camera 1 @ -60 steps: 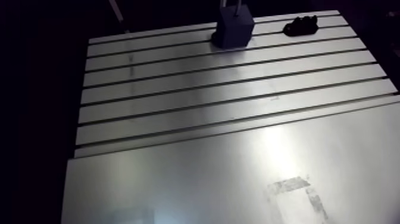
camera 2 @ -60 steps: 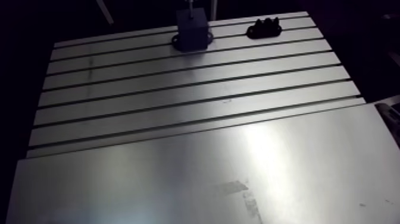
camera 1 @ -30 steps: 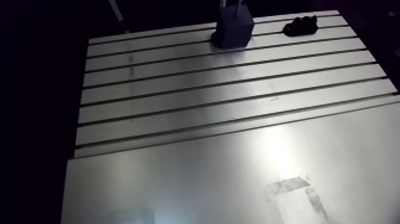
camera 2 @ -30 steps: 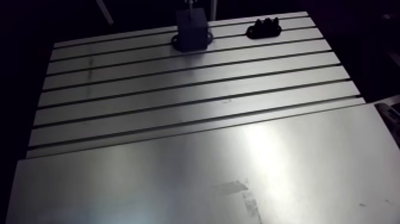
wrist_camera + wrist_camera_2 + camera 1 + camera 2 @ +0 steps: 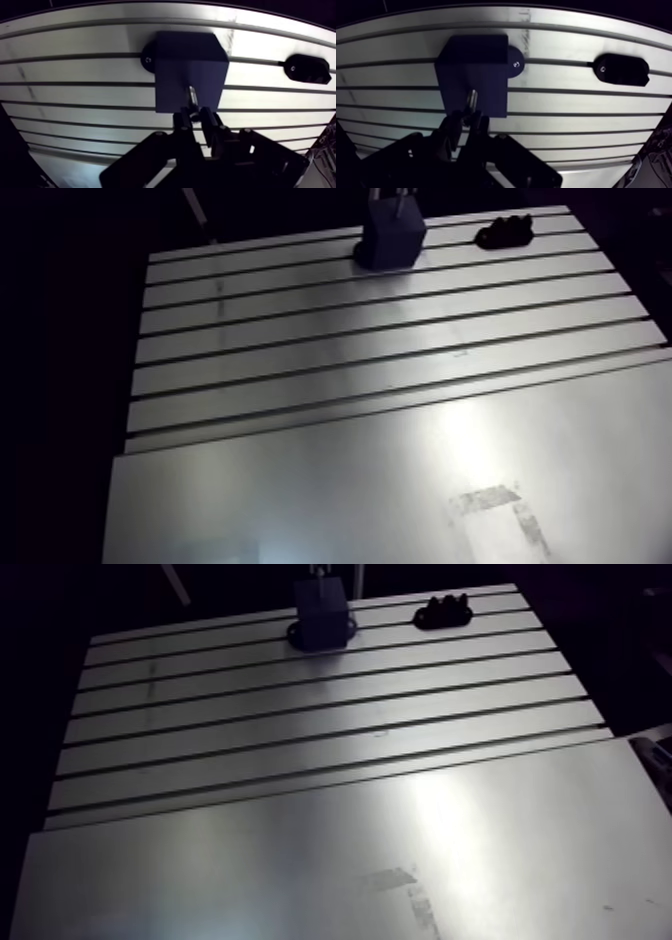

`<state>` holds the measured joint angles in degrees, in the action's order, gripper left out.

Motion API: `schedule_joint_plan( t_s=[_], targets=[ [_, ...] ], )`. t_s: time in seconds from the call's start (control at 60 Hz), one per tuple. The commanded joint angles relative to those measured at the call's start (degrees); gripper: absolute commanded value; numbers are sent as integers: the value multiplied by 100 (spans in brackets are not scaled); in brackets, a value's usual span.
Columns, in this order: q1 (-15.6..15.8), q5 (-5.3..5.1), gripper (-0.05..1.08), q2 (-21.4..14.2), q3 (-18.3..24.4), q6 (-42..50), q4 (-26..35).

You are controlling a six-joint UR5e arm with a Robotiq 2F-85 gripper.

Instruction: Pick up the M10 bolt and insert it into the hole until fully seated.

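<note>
Gripper (image 5: 195,116) clamped on bolt (image 5: 192,95), so pick is done. Bolt sticks out just ahead of my fingers, tip at block (image 5: 175,75) face. Can't see the hole; I judge it not yet seated.

The slotted metal table (image 5: 380,438) carried two things. A dark block (image 5: 392,238) stood near its far edge. A small black bracket (image 5: 505,231) lay apart beside it.
</note>
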<state>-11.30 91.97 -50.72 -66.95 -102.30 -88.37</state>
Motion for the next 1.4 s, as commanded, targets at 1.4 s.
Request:
schedule_joint_plan(
  t_s=[1.4],
  targets=[
    [-29, 36, 0, -353, -159, 99, -420]
  ],
)
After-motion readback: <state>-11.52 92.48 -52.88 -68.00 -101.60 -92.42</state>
